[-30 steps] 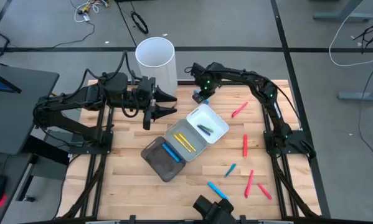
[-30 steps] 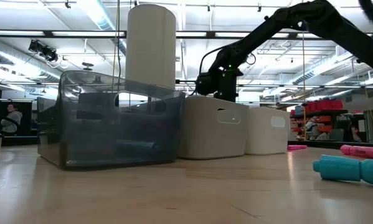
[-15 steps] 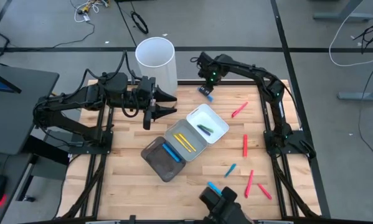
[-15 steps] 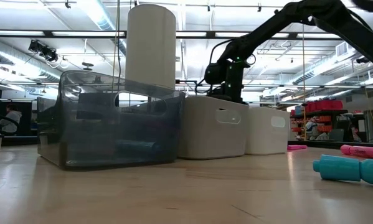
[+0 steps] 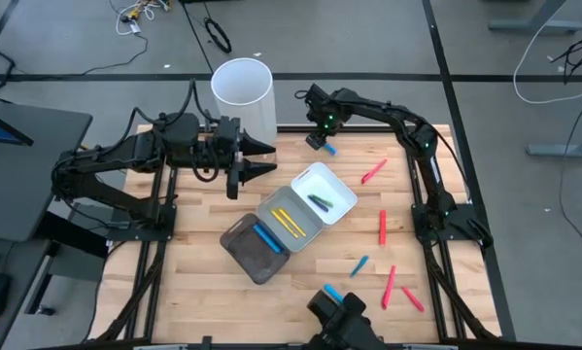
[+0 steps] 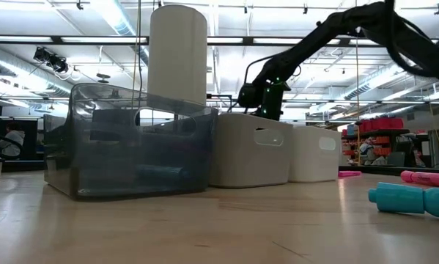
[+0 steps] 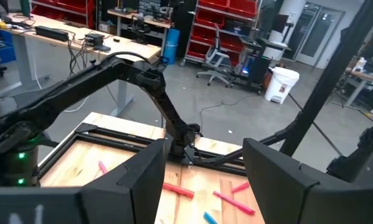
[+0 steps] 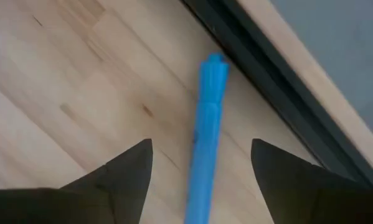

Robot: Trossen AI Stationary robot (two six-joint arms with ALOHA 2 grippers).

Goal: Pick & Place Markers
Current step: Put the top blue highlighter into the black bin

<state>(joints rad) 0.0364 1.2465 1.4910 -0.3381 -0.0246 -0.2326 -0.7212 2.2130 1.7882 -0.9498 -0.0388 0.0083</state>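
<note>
A blue marker (image 8: 206, 137) lies flat on the wood by the table's far edge (image 5: 328, 149). My right gripper (image 8: 202, 168) hangs open just above it, one finger on each side, touching nothing (image 5: 317, 136). My left gripper (image 5: 263, 161) waits open and empty beside the white cylinder (image 5: 243, 92). The white tray (image 5: 341, 185) holds a dark green marker (image 5: 320, 202), the grey tray (image 5: 271, 206) yellow markers (image 5: 290, 221), and the dark tray (image 5: 240, 245) a blue marker (image 5: 267, 238). Red markers (image 5: 373, 172) and blue markers (image 5: 359, 264) lie loose on the right.
The three trays stand in a diagonal row at the table's middle, and the tall white cylinder is at the far edge. A dark rail (image 8: 279, 81) runs along the table's edge just beyond the blue marker. Bare wood lies at the near left.
My right gripper has moved from near the white tray's far corner toward the table's far edge and has opened. The blue marker that showed at its fingers now lies on the wood between them.
</note>
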